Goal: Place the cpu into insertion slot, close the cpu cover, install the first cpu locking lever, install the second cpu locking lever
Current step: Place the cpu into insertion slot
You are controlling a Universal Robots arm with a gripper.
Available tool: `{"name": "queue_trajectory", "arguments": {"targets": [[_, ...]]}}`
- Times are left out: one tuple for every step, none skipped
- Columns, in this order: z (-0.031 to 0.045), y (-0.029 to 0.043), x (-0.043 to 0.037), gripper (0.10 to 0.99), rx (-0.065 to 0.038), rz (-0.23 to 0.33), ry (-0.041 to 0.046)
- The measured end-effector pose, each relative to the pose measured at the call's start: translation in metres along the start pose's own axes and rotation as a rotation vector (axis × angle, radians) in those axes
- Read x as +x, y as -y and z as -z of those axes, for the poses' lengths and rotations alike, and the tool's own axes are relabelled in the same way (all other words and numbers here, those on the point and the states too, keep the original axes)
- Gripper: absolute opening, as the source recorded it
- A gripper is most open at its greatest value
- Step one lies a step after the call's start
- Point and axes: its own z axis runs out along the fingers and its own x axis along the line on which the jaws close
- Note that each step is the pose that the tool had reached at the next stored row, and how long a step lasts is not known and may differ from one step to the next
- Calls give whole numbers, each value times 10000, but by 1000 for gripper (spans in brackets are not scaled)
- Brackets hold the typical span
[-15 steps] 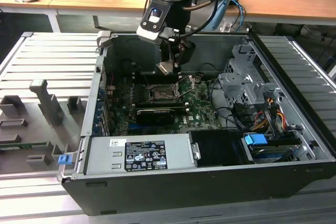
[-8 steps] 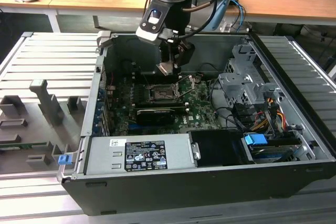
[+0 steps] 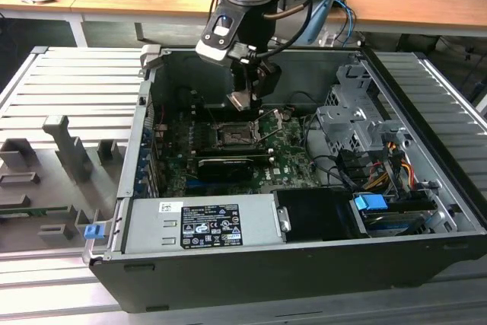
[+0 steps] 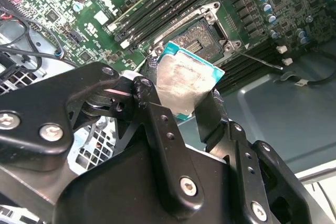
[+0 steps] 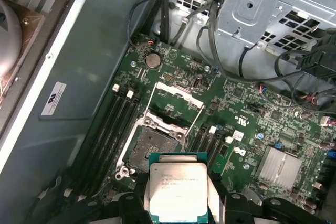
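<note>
I have the pincer (image 4: 181, 93) clamped on the small flat square cpu with its dull silver metal face (image 4: 186, 82), one black finger (image 4: 157, 124) on each of two opposite edges. That edge grip leaves the underside free and keeps the pads off the contact side, which I judge is the reason for it.

In the exterior view the chip hangs over the open black computer case (image 3: 426, 260) lying on the grey ribbed metal bench (image 3: 76, 89), above the green board and clear of it. The square black insertion slot with its dark pin field (image 5: 149, 148) lies just beyond the chip's edge in both wrist views, so the chip is near the slot but not in it.

The thin silver-grey cpu cover frame (image 5: 181, 92) stands swung up behind the slot, and a thin wire locking lever (image 4: 257, 59) is thrown aside, leaving the pin field bare to receive the chip.

The chip's metal face looks smeared and scuffed in the second wrist view, with a teal-green border around it; the first wrist view shows faint print on it.
</note>
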Motion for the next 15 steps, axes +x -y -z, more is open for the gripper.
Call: {"name": "queue_trajectory", "arguments": {"targets": [[-2,0,0,533,1,-13,0],[-4,1,0,533,2,-50,2],[-7,1,0,533,1,-130,13],[-9,0,2,533,-3,-264,24],[-12,0,2,533,-7,-497,43],[-17,1,2,533,-11,-826,71],[-33,2,1,533,-21,-1290,109],[-55,4,1,533,-29,-1711,145],[-83,6,0,533,-35,-2067,175],[-104,8,0,533,-38,-2183,184],[-121,9,0,533,-38,-2241,189],[-152,13,0,533,-38,-2320,204],[-188,20,1,533,-38,-2429,217],[-231,31,3,533,-39,-2586,237],[-264,35,3,533,-37,-2789,274]]}}
